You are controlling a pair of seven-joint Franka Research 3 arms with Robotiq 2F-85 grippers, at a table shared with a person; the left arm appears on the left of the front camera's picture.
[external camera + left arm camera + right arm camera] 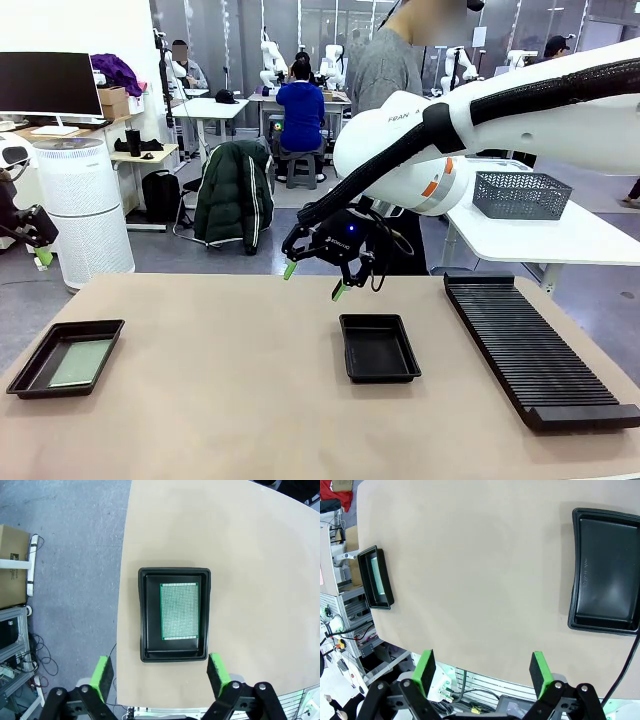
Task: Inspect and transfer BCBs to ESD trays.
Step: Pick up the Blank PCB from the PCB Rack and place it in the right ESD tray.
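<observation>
Fingers (290,268) on the right gripper (314,281) hang spread wide and empty, high above the table, to the left of the middle tray (378,347). The person (385,70) stands behind the arm at the far edge. I'd judge 1 of 2 trays filled, so the step in hand is getting a board into that middle tray. To do it well, pinch the board by its edges and keep it level. Centre it over the tray and let go low, so it settles inside the flared rim rather than perching on it. The middle tray sits mid-tabletop (230,400) and holds nothing. The left tray (30,375), by the near-left corner, has 1 BCB (80,362) lying in it. A long ribbed rack (535,345) runs along the right edge, and I make out nothing in its slots. A grey mesh basket (520,195) sits on a separate white table behind; I can't tell what it holds.

From the left wrist, the left gripper (160,667) is also wide apart, gripping nothing, above the left tray (142,615). The BCB (179,611) lies flat on the tray floor, nearer 1 long wall than the other.

From the right wrist, the right gripper (482,667) gapes over bare tabletop (480,555). The middle tray (605,570) lies off to 1 side, with the left tray (365,580) well apart from it.
</observation>
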